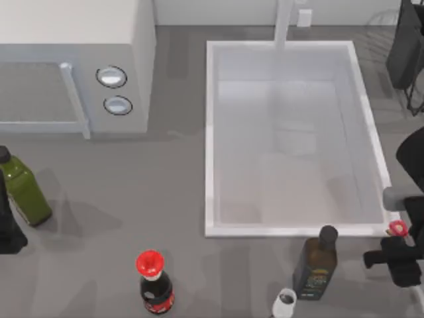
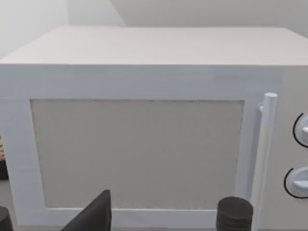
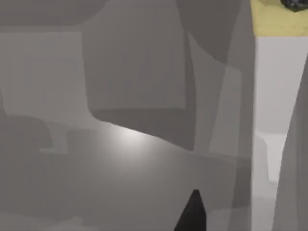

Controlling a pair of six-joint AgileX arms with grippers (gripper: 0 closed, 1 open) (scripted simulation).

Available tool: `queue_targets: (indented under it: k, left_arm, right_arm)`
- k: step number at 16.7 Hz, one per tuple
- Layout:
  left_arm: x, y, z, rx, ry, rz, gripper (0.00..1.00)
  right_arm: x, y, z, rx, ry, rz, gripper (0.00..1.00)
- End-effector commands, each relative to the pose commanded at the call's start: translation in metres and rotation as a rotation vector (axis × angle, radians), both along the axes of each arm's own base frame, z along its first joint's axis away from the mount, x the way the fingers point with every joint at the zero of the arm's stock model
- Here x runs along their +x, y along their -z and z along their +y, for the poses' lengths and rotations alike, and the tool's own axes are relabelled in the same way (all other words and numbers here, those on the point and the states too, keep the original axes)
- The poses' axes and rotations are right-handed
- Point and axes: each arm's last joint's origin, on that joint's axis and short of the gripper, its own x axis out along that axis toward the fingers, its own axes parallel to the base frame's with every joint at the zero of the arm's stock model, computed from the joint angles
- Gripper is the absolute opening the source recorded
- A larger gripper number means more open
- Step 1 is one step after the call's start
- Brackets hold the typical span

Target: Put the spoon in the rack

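Note:
The spoon's small red head [image 1: 397,228] shows at the table's front right, just past the sink's near right corner. Its handle is hidden under my right arm. My right gripper [image 1: 391,257] is right beside the red head, touching or nearly touching it; whether it holds the spoon is unclear. The rack [image 1: 405,46], black wire with a dark panel, stands at the far right, partly cut off. My left arm [image 1: 8,228] is parked at the left edge, and one of its fingers [image 2: 98,214] sits well off centre, so that gripper is open.
A white sink basin [image 1: 209,132] fills the middle. The microwave [image 1: 73,40] sits at the far left. A green bottle [image 1: 23,192], a red-capped bottle [image 1: 156,285], a dark bottle [image 1: 317,265] and a white cup [image 1: 285,303] stand along the front.

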Motion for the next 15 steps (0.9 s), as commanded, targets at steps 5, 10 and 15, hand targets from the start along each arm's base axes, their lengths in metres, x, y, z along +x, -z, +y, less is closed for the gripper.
queue_targets:
  k: [5,10,15]
  left_arm:
    - [0.0,0.0,0.0,0.0,0.0,0.0,1.0]
    - [0.0,0.0,0.0,0.0,0.0,0.0,1.0]
    - [0.0,0.0,0.0,0.0,0.0,0.0,1.0]
  right_arm:
    - [0.015,-0.1,-0.001,-0.04,0.053,-0.084,0.0]
    - [-0.009,-0.167,0.002,-0.012,-0.036,-0.034,0.0]
    - [-0.017,-0.178,0.004,0.024,-0.08,0.0,0.0]
